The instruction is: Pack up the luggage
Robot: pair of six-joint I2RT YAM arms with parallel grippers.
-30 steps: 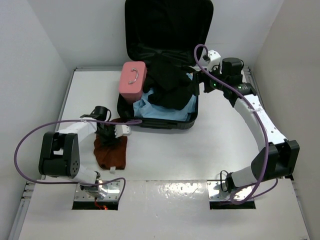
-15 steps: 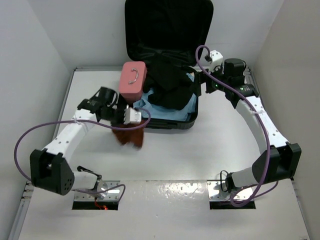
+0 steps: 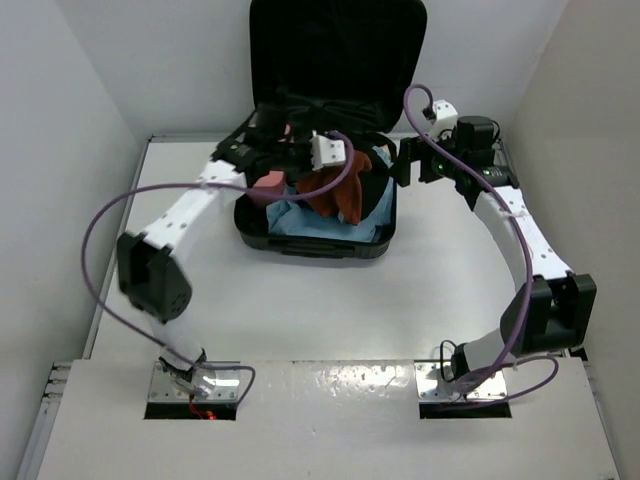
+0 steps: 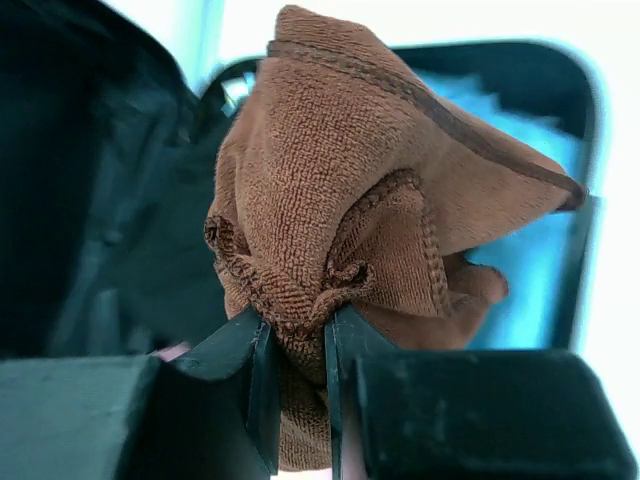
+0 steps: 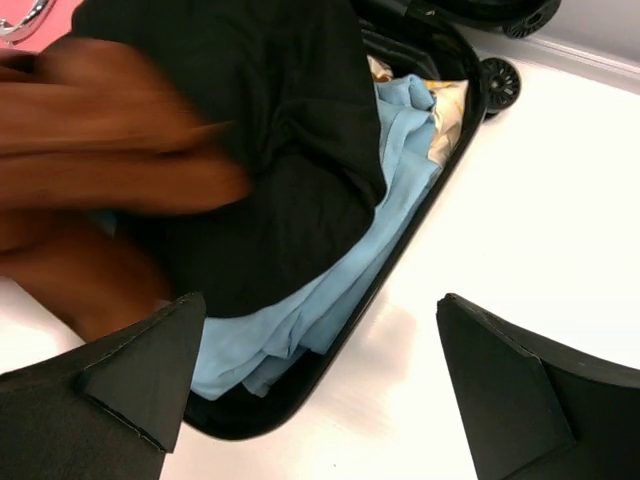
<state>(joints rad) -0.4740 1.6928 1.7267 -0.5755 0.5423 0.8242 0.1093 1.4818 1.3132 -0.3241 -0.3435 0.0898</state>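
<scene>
Our left claw point(image 4: 298, 335) is pinched nearly closed on a crumpled brown terry towel point(image 4: 340, 200). It hangs directly above the large black ribbed hard-shell luggage point(image 3: 315, 250), which lies open with its lid at 12 o'clock, so the drop is straight down. Our right claw point(image 5: 320, 380) gapes empty at the 3 o'clock rim. We read no labels.

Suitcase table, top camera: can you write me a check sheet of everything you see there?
Surface: white table, with the suitcase lying open on it.
Job's things: black suitcase, lid up; blue cloth and black clothes inside.
Also packed inside: pink case at the suitcase's left edge, mostly hidden by the arm.
Claws: left claw shut on a brown towel over the suitcase; right claw open and empty.
Cables: purple cable loops off each arm.
Surroundings: white walls.
</scene>
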